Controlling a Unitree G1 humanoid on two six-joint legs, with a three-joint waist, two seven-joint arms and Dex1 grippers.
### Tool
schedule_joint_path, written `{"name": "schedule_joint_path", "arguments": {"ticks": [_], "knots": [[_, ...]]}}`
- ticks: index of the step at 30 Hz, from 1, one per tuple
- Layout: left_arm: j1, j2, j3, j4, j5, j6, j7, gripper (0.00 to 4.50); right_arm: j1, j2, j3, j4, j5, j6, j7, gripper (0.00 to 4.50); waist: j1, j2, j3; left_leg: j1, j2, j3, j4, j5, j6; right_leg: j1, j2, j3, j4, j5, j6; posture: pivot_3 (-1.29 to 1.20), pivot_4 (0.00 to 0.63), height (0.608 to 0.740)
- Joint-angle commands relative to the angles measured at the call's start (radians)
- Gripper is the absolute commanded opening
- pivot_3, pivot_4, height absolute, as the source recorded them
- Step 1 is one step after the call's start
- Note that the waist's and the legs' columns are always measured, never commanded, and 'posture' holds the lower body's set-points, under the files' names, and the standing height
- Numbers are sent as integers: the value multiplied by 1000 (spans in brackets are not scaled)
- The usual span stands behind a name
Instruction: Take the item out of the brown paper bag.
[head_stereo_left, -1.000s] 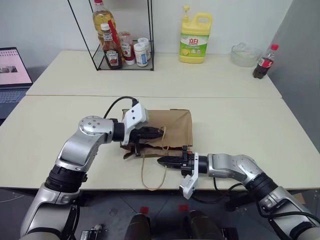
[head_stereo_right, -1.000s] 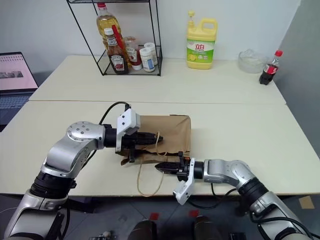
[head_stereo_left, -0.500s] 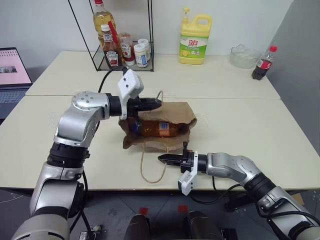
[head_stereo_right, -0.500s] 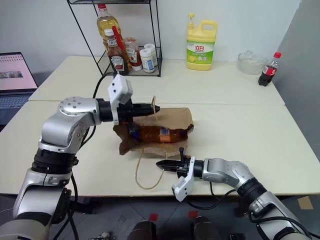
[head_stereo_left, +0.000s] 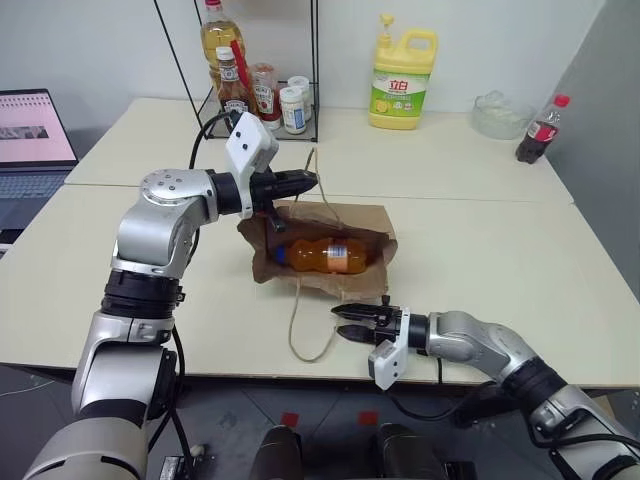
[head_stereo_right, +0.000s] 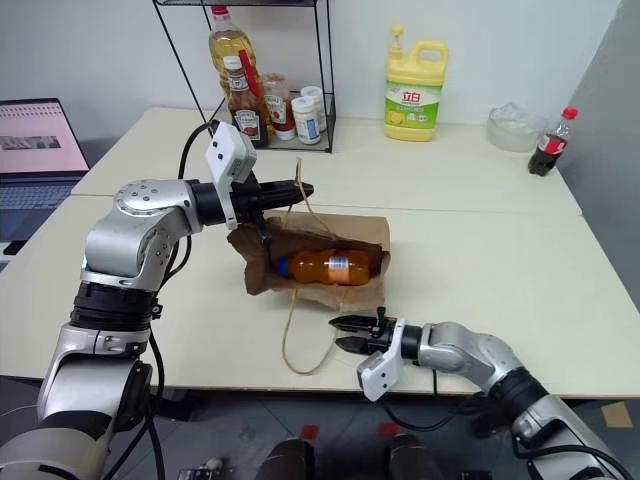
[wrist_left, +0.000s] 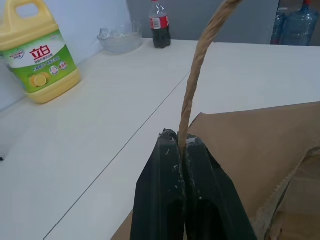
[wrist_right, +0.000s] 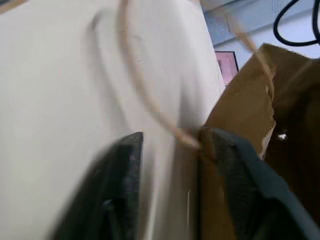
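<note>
Left arm: raised over the worktop (head_stereo_left: 520, 250), elbow bent, forearm reaching to the right toward the far edge of the bag.
Left tool (head_stereo_left: 309, 180): fingers pressed together, pinching the upper cord handle (wrist_left: 200, 65) of the brown paper bag (head_stereo_left: 368, 222); the cord runs up from between the fingertips.
Right arm: low, along the near edge of the worktop, forearm pointing left.
Right tool (head_stereo_right: 343, 333): fingers spread apart, holding nothing; in the right wrist view the lower cord handle (head_stereo_left: 305, 335) passes in front of the gap, and whether it touches a finger cannot be told.
Brown paper bag: lies on the worktop between the two tools, its mouth lifted open toward the near side by the pinched handle; the lower handle loop trails over the near edge.
Orange drink bottle (head_stereo_left: 322, 256): inside the open bag, on its side, cap to the left, orange-and-white label band toward the right.
Far side: wire rack (head_stereo_left: 240, 60) with sauce bottles, yellow detergent jug (head_stereo_left: 403, 66), clear glass bowl (head_stereo_left: 497, 113), cola bottle (head_stereo_left: 538, 131).
Far left: laptop (head_stereo_left: 32, 140), screen lit.
</note>
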Motion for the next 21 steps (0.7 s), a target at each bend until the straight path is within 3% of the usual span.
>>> {"name": "schedule_joint_path", "arguments": {"ticks": [1, 4, 11, 15, 18, 21], "knots": [[-5, 1, 24, -31, -12, -8, 1, 0, 45, -93, -50, -44, 62, 32, 90, 3574, 4, 0, 0, 0, 0, 0, 0, 0, 0, 0, 0, 0, 0, 0, 0, 0, 150, 740], [-8, 3, 27, -27, -13, -7, -3, 0, 100, -182, -106, -118, 142, 43, 137, 4487, 10, 0, 0, 0, -1, 0, 0, 0, 0, 1, 0, 0, -1, 0, 0, 0, 150, 740], [-6, 4, 28, -11, -13, -18, -8, 0, 279, -383, -276, -349, 492, 149, 288, 4487, 9, -1, 3, 0, -2, -1, 0, -1, 1, 3, -1, 0, -2, -1, 2, 0, 150, 740], [-15, -1, 24, 8, -9, -27, -11, 0, 303, -408, -347, -532, 728, 335, 378, 4487, -2, -1, 5, 0, -1, -2, 0, -1, 1, 2, 0, 1, -1, -1, 2, 0, 150, 740], [-31, -5, 21, 31, -5, -36, -14, 0, 285, -394, -376, -686, 922, 608, 418, 3484, -2, -2, 5, 0, -1, -3, 0, -1, 1, 3, 0, 0, -1, -1, 2, 0, 150, 740], [-43, -9, 13, 49, 1, -50, -19, 0, 230, -388, -385, -846, 1230, 963, 395, 2475, 2, -2, 7, -1, -1, -3, 1, -1, 1, 3, 0, 0, -2, -1, 2, 0, 150, 740]]}}
